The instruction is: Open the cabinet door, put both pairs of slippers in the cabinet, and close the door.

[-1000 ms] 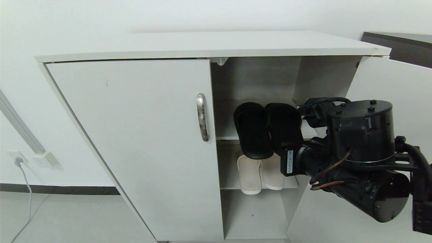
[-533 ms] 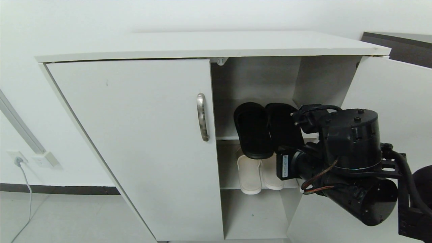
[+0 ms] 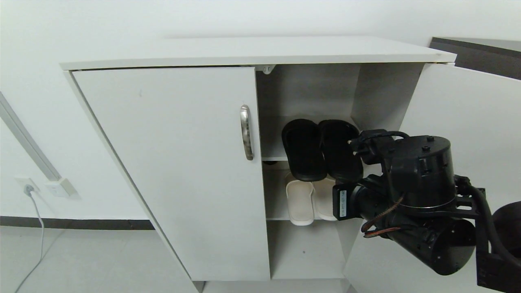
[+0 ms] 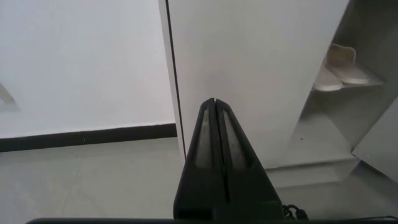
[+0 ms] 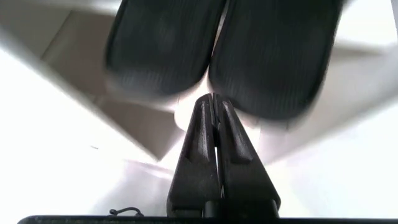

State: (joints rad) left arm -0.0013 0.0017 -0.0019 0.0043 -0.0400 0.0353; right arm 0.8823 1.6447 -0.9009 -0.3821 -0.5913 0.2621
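Note:
The white cabinet [image 3: 252, 51] has its left door [image 3: 171, 162] closed and its right door [image 3: 468, 114] swung open. A pair of black slippers [image 3: 317, 150] lies on the upper shelf, heels overhanging the edge. Below it, a pair of white slippers [image 3: 305, 195] rests on the middle shelf. My right arm [image 3: 415, 195] hangs in front of the open compartment. In the right wrist view my right gripper [image 5: 215, 98] is shut and empty, just under the black slippers' [image 5: 217, 50] heels. My left gripper [image 4: 214, 102] is shut and empty, low before the closed door, with the white slippers [image 4: 339, 65] off to one side.
A metal handle [image 3: 245, 132] sits at the closed door's inner edge. The bottom shelf [image 3: 303, 252] is bare. A wall socket with a cable [image 3: 28, 189] and a slanted duct [image 3: 24, 142] lie left of the cabinet. Open floor lies before the cabinet.
My right arm has shifted left and lower in front of the open compartment. The head camera has also moved, so the cabinet looks slightly smaller and shifted. The slippers stay put.

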